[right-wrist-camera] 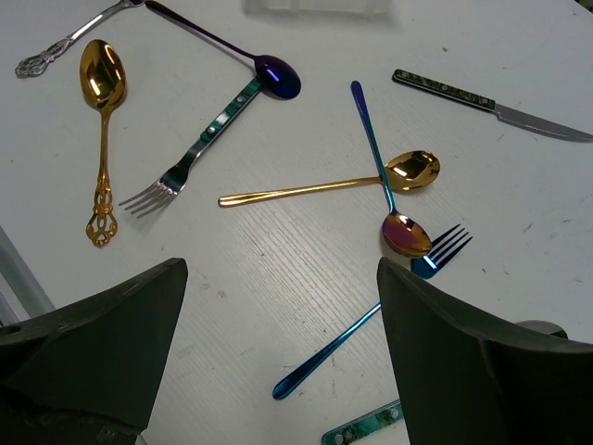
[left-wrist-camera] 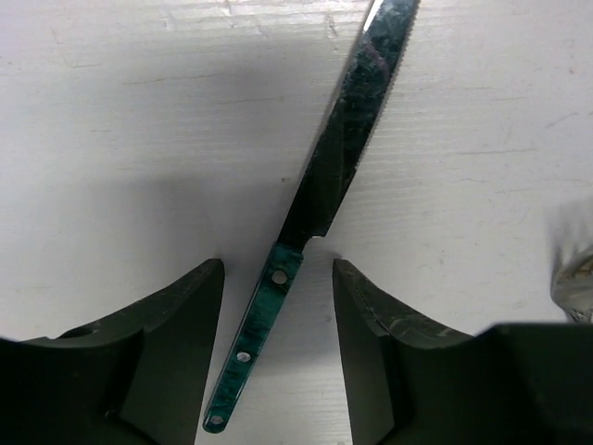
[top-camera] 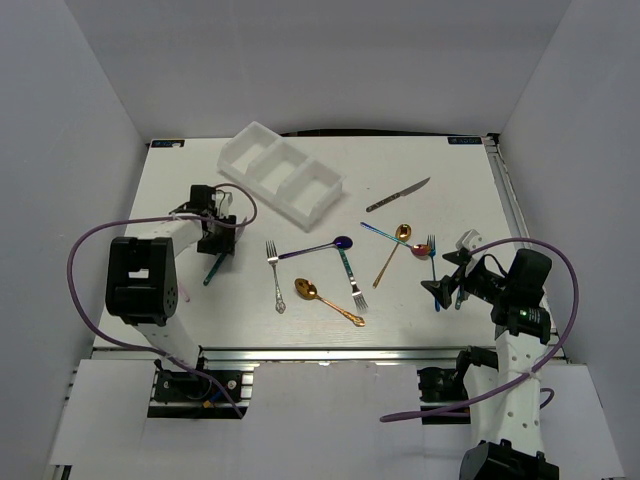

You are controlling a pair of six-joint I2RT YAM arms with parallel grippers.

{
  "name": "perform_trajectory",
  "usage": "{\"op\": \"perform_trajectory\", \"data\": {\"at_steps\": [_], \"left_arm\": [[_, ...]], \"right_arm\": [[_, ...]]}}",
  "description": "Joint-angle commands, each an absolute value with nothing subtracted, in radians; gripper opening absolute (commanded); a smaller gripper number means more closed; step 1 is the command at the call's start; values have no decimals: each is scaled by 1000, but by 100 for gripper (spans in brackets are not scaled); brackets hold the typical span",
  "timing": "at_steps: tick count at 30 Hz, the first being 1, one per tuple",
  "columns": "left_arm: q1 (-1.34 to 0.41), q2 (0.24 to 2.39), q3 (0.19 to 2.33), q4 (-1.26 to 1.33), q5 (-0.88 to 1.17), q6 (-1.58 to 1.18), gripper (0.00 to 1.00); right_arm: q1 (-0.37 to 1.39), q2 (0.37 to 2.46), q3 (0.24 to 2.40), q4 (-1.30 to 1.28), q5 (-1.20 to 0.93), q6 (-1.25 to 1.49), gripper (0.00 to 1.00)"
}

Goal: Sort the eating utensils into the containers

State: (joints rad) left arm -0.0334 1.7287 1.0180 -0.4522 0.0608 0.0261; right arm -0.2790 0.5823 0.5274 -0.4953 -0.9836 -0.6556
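A knife with a teal handle and dark blade lies on the white table, at the left. My left gripper is down over it, open, its fingers on either side of the handle with a gap on each side. My right gripper hangs open above a blue fork, holding nothing. An iridescent spoon lies across a gold spoon beside that fork. The white three-compartment tray sits at the back left.
A silver fork, an ornate gold spoon, a dark blue spoon and a teal-handled fork lie mid-table. A dark-handled silver knife lies further back. Another teal handle shows under my right gripper.
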Motion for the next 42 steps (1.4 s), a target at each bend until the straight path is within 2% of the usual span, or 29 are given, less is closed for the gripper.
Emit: {"op": "perform_trajectory", "data": {"at_steps": [1,5,7,10,11,13,14,18,20,29,33,36,42], "left_arm": [[-60,1721,977,-485,-23,18,61],[-87,1727,963,-479,-67,17,60],[-87,1729,959,-476,-74,17,49],[-87,1724,950,-469,-74,14,46],[-89,1723,946,-468,-74,15,40],[-87,1713,946,-466,-72,14,34],[-87,1709,946,-466,-72,12,27],[-87,1681,951,-466,-57,8,12],[-87,1652,954,-465,-38,9,0],[-84,1502,1009,-453,75,-52,0],[-84,1386,1032,-407,246,-90,0],[-84,1324,1031,-301,425,-126,0],[-90,1350,1015,114,711,-267,0]], "right_arm": [[-272,587,549,-479,-1011,-660,89],[-272,589,549,-479,-1011,-658,89],[-272,592,549,-477,-1009,-657,89],[-272,594,551,-477,-1008,-655,89],[-272,594,551,-477,-1009,-657,89],[-272,594,549,-476,-1009,-655,89],[-272,594,551,-476,-1008,-655,89],[-272,592,551,-474,-1006,-653,89],[-272,591,549,-472,-1008,-652,90],[-272,592,549,-469,-1005,-650,89],[-272,592,548,-466,-1002,-649,89],[-272,589,545,-463,-1000,-646,89],[-272,589,537,-454,-1002,-641,89]]}}
